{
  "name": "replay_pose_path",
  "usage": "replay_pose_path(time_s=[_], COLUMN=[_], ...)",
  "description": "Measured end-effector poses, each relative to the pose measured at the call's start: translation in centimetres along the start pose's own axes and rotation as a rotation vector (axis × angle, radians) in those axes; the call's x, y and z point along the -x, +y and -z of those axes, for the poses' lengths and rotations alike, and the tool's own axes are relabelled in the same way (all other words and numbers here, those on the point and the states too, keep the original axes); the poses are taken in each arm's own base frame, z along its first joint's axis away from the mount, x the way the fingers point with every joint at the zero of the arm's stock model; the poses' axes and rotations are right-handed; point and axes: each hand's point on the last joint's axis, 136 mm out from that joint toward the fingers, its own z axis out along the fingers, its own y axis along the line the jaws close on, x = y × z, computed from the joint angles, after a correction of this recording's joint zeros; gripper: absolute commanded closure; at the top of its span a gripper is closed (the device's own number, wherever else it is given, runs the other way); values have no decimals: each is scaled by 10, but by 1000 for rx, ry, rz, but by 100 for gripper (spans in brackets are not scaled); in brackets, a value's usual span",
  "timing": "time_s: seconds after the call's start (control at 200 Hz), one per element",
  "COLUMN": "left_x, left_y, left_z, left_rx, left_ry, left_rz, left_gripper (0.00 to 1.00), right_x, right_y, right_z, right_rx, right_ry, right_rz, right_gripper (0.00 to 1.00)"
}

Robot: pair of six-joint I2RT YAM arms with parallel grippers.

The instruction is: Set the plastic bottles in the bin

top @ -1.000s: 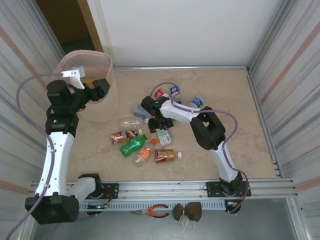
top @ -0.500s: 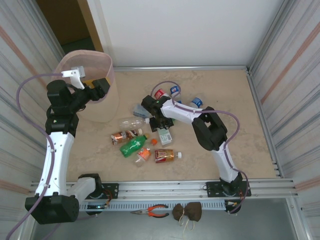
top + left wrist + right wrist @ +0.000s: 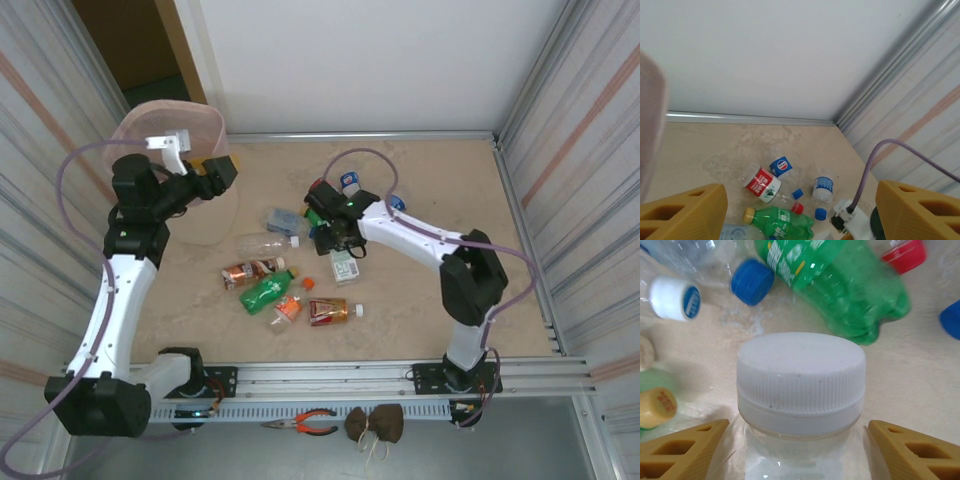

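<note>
Got one!
My right claw [image 3: 795, 425] grips a white-capped clear bottle [image 3: 800, 370]; left claw [image 3: 800, 190] gapes wide by the bin [image 3: 170, 106].

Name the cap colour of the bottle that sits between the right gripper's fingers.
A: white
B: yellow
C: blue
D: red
A: in the right wrist view, the clear bottle between the fingers of the right gripper is topped by a white ribbed cap.
</note>
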Motion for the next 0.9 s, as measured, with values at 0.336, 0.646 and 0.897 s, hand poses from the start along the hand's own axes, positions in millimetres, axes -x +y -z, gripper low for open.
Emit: replay_pose_path(time_s=[0.336,0.646,0.897], left_x=[-8,-37,-68], left_y=[-56,-104,-139], left_z=[-31,-54,-67], left_rx=[-162,-304,-400], left_ry=[15,75,124], left_rz=[-102,-205,-281], left_gripper=[20,20,20], right_x=[36,58,65], right_y=[-48,-85,-101], right_z=[86,154,193], right_rx=[109,180,210], right_ry=[-314,-598,-759], right_rz=[-178,-345,-440], right_gripper=[40,40,40])
